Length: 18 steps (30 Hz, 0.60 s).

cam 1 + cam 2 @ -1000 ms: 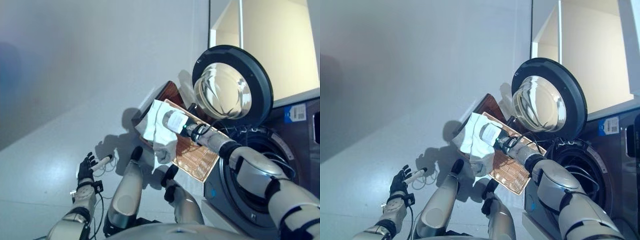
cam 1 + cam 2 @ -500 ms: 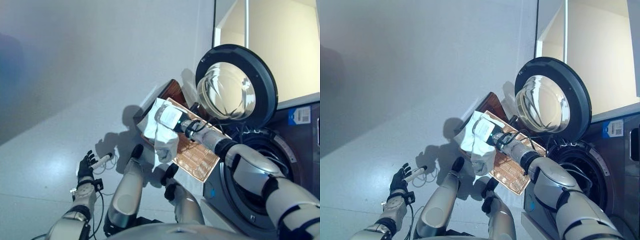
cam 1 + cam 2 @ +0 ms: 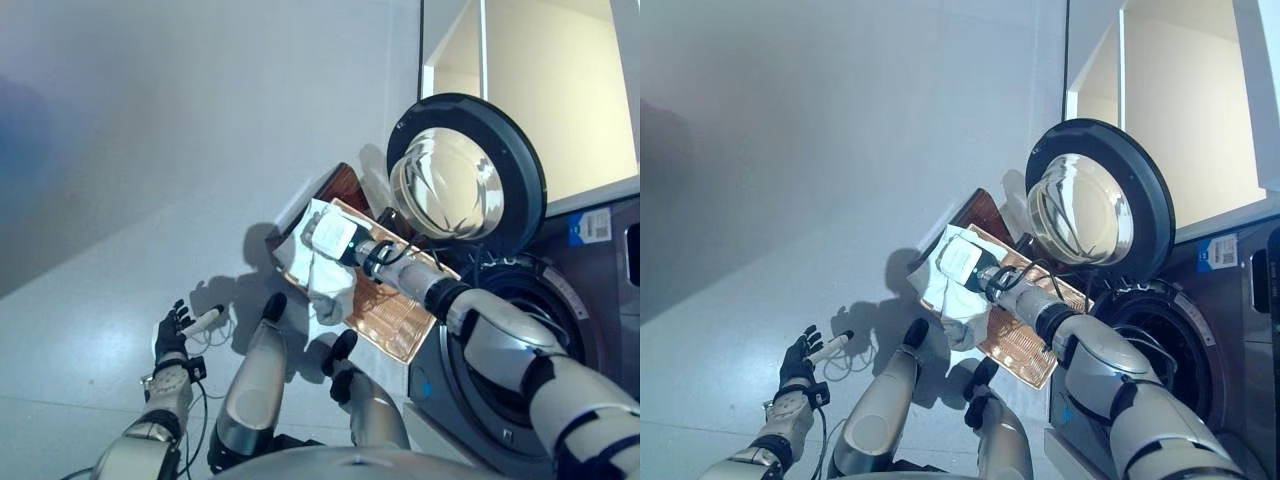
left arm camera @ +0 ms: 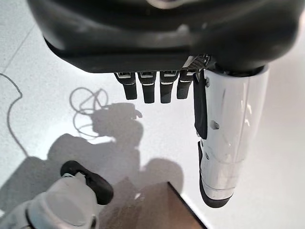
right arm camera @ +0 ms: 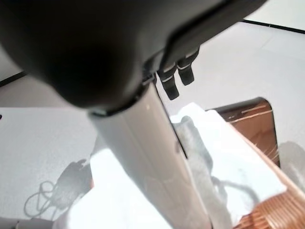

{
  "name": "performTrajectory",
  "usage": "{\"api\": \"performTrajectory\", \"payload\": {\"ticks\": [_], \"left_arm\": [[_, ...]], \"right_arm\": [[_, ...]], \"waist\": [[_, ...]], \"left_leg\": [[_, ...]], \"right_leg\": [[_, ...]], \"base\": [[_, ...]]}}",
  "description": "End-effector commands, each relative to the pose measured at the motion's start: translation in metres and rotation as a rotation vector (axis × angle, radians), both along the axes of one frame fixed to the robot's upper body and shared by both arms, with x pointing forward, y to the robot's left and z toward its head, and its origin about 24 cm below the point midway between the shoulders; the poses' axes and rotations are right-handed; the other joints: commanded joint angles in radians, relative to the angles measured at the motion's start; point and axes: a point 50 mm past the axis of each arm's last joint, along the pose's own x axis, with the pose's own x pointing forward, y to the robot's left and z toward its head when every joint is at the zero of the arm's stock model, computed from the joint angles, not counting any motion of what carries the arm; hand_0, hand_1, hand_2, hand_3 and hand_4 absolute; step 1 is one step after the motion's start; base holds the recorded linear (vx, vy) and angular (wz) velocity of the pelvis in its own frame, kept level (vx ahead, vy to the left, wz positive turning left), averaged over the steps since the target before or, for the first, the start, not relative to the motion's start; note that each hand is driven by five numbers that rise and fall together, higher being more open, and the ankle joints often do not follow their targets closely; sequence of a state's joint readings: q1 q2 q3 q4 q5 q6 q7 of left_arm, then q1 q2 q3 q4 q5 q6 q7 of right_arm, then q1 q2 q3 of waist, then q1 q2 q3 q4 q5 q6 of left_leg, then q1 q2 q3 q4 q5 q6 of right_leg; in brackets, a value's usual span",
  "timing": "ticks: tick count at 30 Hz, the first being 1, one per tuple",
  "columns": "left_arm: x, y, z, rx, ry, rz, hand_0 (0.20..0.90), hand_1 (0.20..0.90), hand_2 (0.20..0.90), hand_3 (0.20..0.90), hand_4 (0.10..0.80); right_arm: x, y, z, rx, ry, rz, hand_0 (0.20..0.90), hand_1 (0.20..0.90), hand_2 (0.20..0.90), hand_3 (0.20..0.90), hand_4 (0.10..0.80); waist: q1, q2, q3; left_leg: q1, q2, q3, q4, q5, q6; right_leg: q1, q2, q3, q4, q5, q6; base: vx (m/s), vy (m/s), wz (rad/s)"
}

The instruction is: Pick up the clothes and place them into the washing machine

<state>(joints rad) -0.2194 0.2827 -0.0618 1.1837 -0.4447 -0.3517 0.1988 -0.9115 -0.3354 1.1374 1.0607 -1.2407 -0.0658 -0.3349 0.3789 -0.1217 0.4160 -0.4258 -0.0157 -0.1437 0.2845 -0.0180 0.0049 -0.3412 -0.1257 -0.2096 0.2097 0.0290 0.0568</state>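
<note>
You can see a brown basket in front of the washing machine. White clothes lie on the basket's far end and hang over its side. The machine's round door stands wide open. Your right hand reaches out just over the clothes; it is not gripping them. Your left hand hangs low over the floor, fingers straight, holding nothing.

white cloth: 1 | woven basket: 1 | washing machine: 1 | round door: 1
</note>
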Motion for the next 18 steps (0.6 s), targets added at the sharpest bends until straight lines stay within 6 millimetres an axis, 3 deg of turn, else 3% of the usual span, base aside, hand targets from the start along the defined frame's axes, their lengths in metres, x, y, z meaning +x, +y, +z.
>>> {"api": "performTrajectory", "payload": {"ticks": [1, 13, 18], "left_arm": [[0.003, 0.006, 0.010, 0.034, -0.084, -0.002, 0.900, 0.900, 0.900, 0.900, 0.800], [0.026, 0.000, 0.032, 0.027, -0.228, -0.027, 0.900, 0.900, 0.900, 0.900, 0.800], [0.038, -0.011, 0.046, 0.006, -0.327, -0.067, 0.900, 0.900, 0.900, 0.900, 0.800]], "right_arm": [[0.017, 0.000, 0.031, 0.077, -0.114, -0.017, 0.900, 0.900, 0.900, 0.900, 0.800], [0.027, -0.014, 0.045, 0.077, -0.154, -0.085, 0.900, 0.900, 0.900, 0.900, 0.800], [0.037, -0.033, 0.062, 0.077, -0.209, -0.162, 0.900, 0.900, 0.900, 0.900, 0.800]], "waist": [[0.040, 0.032, 0.003], [0.062, 0.056, 0.075], [0.072, 0.090, 0.104]], "left_leg": [[0.007, -0.072, 0.001, -0.208, 0.149, 0.018], [-0.038, -0.074, -0.026, -0.189, 0.161, 0.010], [-0.098, -0.083, -0.068, -0.185, 0.184, 0.000]], "right_leg": [[-0.043, -0.010, -0.013, 0.203, -0.107, 0.000], [-0.070, -0.014, -0.049, 0.224, -0.112, 0.000], [-0.125, -0.022, -0.095, 0.269, -0.126, -0.001]], "base": [[0.000, -0.021, 0.07], [-0.012, -0.021, 0.13], [-0.035, -0.033, 0.31]]}}
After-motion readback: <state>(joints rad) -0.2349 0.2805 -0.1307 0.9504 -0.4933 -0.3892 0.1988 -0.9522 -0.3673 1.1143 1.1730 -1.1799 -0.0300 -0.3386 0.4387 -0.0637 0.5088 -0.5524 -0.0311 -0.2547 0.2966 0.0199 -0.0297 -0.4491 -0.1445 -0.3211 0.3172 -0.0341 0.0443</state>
